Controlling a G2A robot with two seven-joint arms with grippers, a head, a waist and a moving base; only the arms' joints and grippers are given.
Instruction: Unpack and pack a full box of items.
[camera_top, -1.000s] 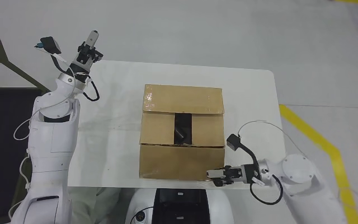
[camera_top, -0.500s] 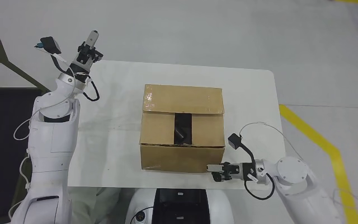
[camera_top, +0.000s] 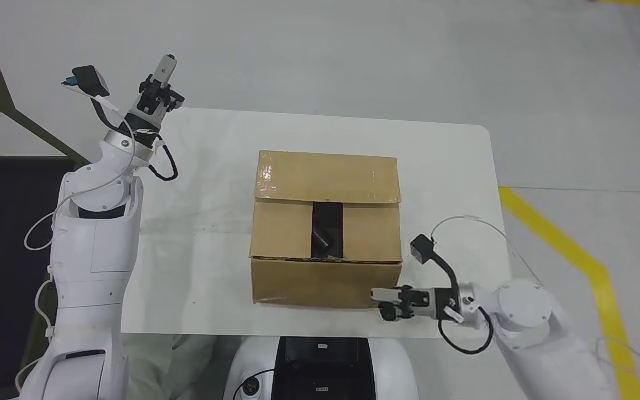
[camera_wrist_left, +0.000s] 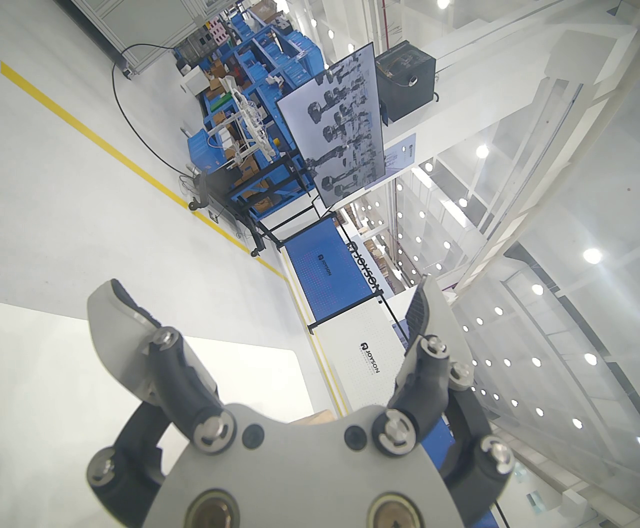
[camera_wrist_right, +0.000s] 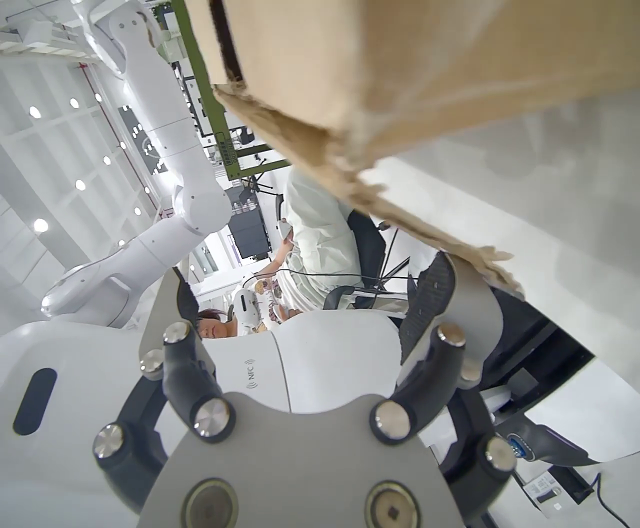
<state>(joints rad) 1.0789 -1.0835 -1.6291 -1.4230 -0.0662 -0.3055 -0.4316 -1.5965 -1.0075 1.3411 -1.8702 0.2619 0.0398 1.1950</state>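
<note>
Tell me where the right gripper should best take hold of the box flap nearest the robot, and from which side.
Probably on the flap, at its free edge near the right-hand corner, coming from the robot's right. That edge is a thin, exposed cardboard sheet. The open right gripper sits beside that corner, so its fingers could straddle it.

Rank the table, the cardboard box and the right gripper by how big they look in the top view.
Largest to smallest:
1. table
2. cardboard box
3. right gripper, by far the smallest
</note>
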